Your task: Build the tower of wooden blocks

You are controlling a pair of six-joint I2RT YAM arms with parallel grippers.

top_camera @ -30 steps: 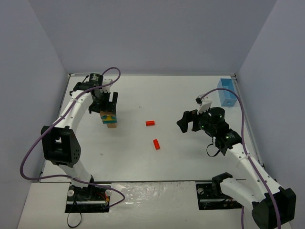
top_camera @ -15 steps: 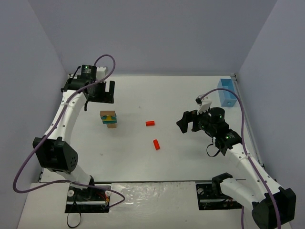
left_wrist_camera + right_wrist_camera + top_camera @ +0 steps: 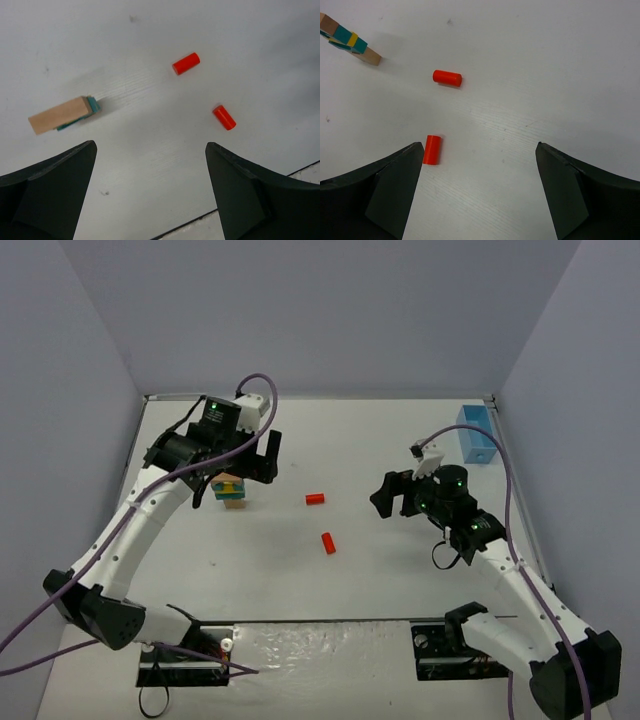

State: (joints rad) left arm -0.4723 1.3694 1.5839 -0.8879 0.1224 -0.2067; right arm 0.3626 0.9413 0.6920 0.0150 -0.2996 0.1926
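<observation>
Wood block tower [image 3: 233, 492]: top missing, red cylinders [image 3: 316, 498] loose nearby, so my left tool [image 3: 150, 146] and right tool [image 3: 480, 145] hang wide, empty.

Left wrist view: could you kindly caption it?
Open left pincer above two red wooden cylinders and a tan-and-teal wooden block stack.

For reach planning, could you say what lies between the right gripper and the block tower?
A red cylinder on the table; another lies slightly nearer, top view.

a lab test cell: white table [image 3: 270, 570] boxed by plain walls [image 3: 330, 310].
</observation>
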